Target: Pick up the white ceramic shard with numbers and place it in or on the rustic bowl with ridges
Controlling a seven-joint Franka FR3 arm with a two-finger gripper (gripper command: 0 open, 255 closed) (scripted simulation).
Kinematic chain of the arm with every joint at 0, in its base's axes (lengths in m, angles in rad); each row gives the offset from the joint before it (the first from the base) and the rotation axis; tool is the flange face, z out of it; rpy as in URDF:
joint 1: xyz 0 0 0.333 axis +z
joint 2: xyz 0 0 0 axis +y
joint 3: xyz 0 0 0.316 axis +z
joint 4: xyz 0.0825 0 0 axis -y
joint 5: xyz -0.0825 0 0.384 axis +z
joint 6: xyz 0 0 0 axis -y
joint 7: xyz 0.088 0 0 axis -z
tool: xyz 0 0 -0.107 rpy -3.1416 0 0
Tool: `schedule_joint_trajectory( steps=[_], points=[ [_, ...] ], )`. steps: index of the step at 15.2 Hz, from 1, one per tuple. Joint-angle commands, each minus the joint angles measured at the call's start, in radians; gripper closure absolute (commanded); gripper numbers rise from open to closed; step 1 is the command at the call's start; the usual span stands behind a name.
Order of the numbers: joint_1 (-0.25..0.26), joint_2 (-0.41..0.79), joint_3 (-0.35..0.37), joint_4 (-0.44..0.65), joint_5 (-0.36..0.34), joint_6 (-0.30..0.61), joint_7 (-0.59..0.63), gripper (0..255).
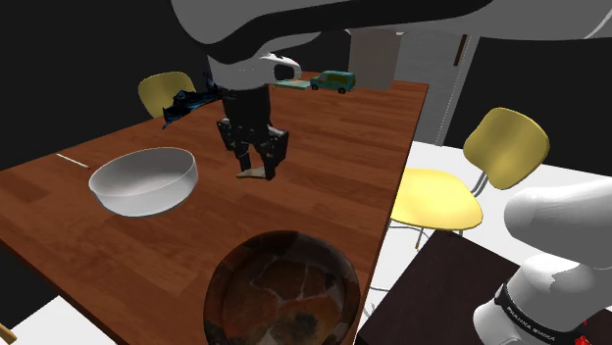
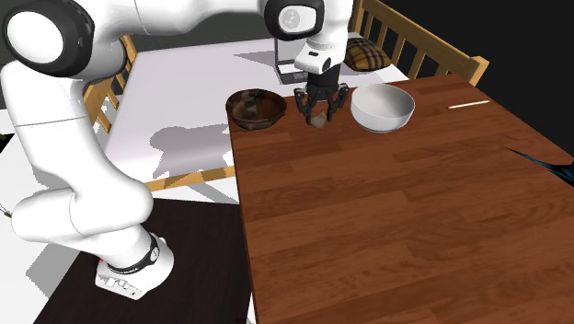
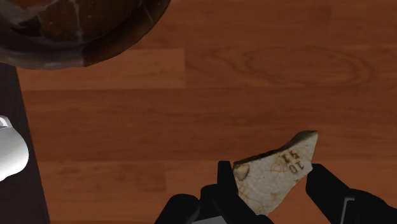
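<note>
Shard (image 3: 277, 178) clasped by gripper (image 3: 270, 169), held over table (image 1: 343, 137) between brown bowl (image 1: 228, 270) and white bowl (image 1: 144, 181). Carry step judged in hand. Next: shard to be moved above brown bowl, lowered, released.
</note>
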Motion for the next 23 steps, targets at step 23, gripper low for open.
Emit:
schedule_joint_trajectory(
  steps=[23],
  points=[
    [0.491, -0.063, -0.351, -0.021, 0.023, -0.184, 0.174, 255]
  ],
)
